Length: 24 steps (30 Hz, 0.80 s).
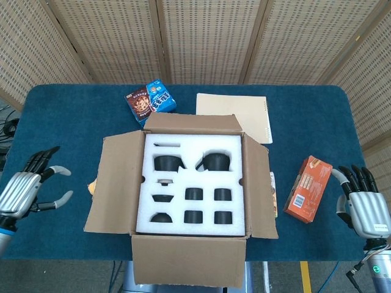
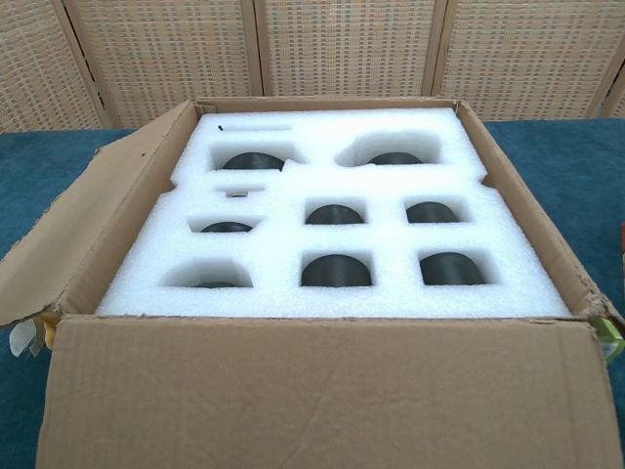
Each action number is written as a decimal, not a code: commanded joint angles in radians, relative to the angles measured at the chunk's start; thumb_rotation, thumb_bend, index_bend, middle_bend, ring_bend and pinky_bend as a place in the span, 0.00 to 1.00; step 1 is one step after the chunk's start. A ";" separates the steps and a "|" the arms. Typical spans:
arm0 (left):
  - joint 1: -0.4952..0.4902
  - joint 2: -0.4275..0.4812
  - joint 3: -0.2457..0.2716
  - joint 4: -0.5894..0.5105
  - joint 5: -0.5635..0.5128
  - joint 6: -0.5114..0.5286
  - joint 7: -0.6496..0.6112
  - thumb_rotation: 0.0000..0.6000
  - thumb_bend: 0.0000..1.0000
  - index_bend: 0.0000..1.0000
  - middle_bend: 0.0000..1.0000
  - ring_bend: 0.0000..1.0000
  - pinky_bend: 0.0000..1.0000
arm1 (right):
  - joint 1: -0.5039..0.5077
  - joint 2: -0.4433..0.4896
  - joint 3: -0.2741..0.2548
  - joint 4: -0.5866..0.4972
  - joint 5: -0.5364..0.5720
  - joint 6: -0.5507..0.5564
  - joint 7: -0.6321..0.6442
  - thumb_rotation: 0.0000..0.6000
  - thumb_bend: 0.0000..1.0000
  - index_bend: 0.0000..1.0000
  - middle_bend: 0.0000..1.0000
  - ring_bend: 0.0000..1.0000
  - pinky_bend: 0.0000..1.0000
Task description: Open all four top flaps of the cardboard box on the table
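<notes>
- bench (image 1: 73,110): blue cloth; box (image 1: 189,268) sits mid-front on it.
- box: all four flaps look folded out. Stiff light corrugated card; take any flap by its free edge.
- foam (image 2: 381,186) in box: soft, holds dark pieces, likely fragile, don't press.
- left hand (image 1: 24,190): left of box, well apart, fingers spread, empty.
- right hand (image 1: 361,204): right of box, fingers apart, empty.

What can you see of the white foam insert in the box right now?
The white foam insert fills the open cardboard box edge to edge, lying flat just below the rim. It looks like soft, grainy packing foam. Cut-out pockets hold dark rounded pieces: two larger ones at the back, smaller ones in rows nearer the front, plus a narrow slot at the far left. Neither hand touches it.
</notes>
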 commanded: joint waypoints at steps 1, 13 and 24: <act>0.062 -0.044 -0.018 0.041 -0.036 0.061 0.068 0.53 0.30 0.35 0.00 0.00 0.00 | 0.003 -0.007 0.002 0.002 0.010 -0.006 -0.018 1.00 0.82 0.14 0.12 0.00 0.00; 0.217 -0.124 -0.010 0.068 0.013 0.199 0.170 0.57 0.30 0.35 0.00 0.00 0.00 | -0.002 -0.043 0.000 0.024 0.010 0.011 -0.045 1.00 0.82 0.14 0.12 0.00 0.00; 0.270 -0.138 -0.021 0.056 0.083 0.234 0.185 0.58 0.30 0.35 0.00 0.00 0.00 | -0.015 -0.063 -0.001 0.047 -0.008 0.044 -0.028 1.00 0.82 0.14 0.12 0.00 0.00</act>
